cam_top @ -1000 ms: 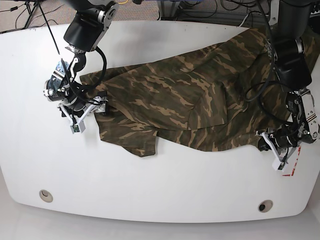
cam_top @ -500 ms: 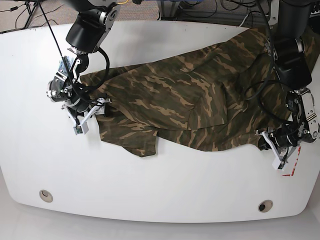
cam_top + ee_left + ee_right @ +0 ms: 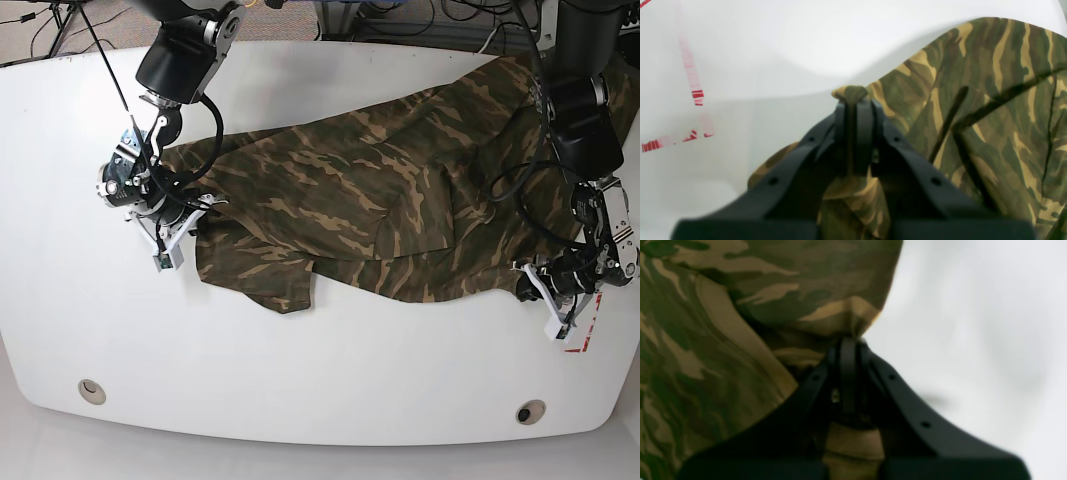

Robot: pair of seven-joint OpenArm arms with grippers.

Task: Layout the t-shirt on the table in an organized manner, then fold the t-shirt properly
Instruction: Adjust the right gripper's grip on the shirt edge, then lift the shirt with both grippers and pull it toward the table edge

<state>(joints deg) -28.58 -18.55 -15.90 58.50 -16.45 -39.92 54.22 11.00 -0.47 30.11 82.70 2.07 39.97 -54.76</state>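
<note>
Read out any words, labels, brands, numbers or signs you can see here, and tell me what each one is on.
There are no words, brands or numbers that I can read.
The table carries red marks, with no legible lettering in them.
The camouflage t-shirt shows no text.

The shirt (image 3: 340, 205) lies on the table (image 3: 300, 380), behind two grommets (image 3: 92, 391), one left, one right.
</note>
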